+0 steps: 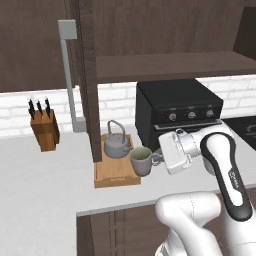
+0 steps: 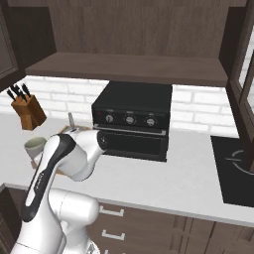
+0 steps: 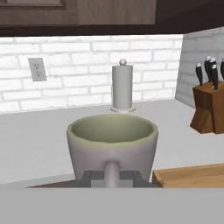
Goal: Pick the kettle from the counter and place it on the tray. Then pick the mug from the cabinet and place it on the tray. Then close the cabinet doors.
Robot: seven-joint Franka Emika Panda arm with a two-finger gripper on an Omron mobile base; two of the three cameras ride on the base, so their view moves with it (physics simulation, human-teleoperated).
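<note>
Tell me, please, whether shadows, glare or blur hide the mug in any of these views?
Left base view: flat, even light, no glare; the mug is sharp beside the kettle. Right base view: sharp too, but the arm covers the mug's lower right part. Hand view: the mug is crisp, its inside softly shaded.

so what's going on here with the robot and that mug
The robot arm is carrying the mug, its claw shut on the mug's handle. The mug hangs at the near right corner of the wooden tray on the counter, not yet clearly set down. The kettle already sits on the tray. A cabinet door stands open just left of the tray, so closing the doors is not yet done.
</note>
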